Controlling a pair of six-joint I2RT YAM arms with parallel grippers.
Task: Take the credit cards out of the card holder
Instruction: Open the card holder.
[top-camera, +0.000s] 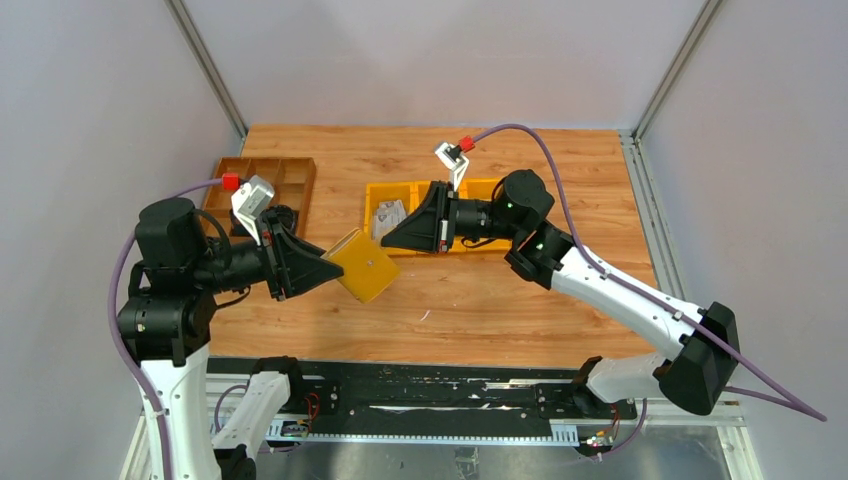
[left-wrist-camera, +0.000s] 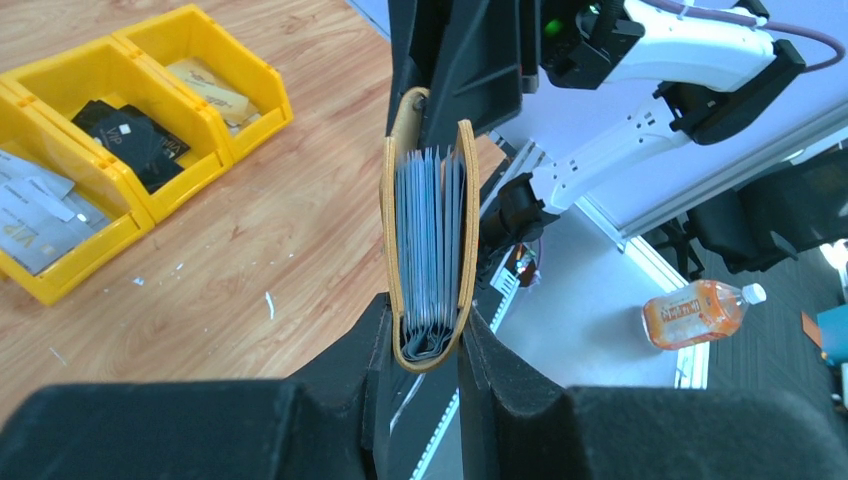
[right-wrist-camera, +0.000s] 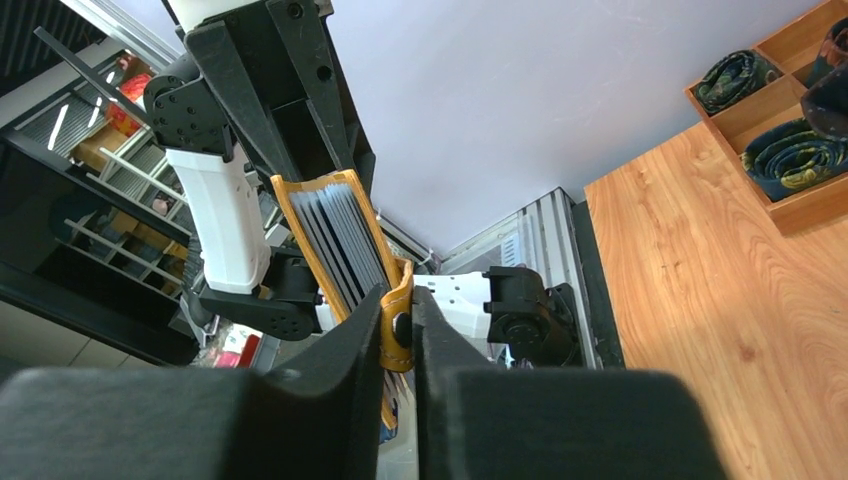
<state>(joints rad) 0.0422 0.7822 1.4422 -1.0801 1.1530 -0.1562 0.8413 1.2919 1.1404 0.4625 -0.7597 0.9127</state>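
Left wrist view, bottom centre: the left fingers (left-wrist-camera: 352, 352) are clamped on the folded spine of the holder (left-wrist-camera: 430, 352), which stands upright out of them with its open edge toward the top of the frame. That grip reads as an anchor. With the spine pinned, the covers can part, and the cards (left-wrist-camera: 428, 235) show between them as a tight pack of blue-grey edges. At top centre the right fingers (left-wrist-camera: 470, 70) meet the holder from the opposite end, where the tab (left-wrist-camera: 405, 110) runs in behind them.

Right wrist view, bottom centre: the right fingers (right-wrist-camera: 345, 355) are almost together, pinching the tab (right-wrist-camera: 397, 325) with its snap between them. I judge this pull is meant to keep the flap back and the pockets open. It is a hold on leather, not on a card, so nothing is being drawn out at this moment.

Top view, left of centre: the holder (top-camera: 367, 265) hangs in the air over the counter (top-camera: 480, 300), held between both arms and touching no surface. Just behind it, at centre, sit the bins (top-camera: 480, 190), and a tray (top-camera: 300, 165) lies at upper left. The left wrist view shows the bins (left-wrist-camera: 95, 260) at upper left with several black, grey and beige cards lying inside, so part of the job looks done, though the holder is well filled.

Next, I expect the left fingers must let go of the spine while the right keep hold, so the holder can be opened wide. The edges are thin and crowded, so several could come out together.
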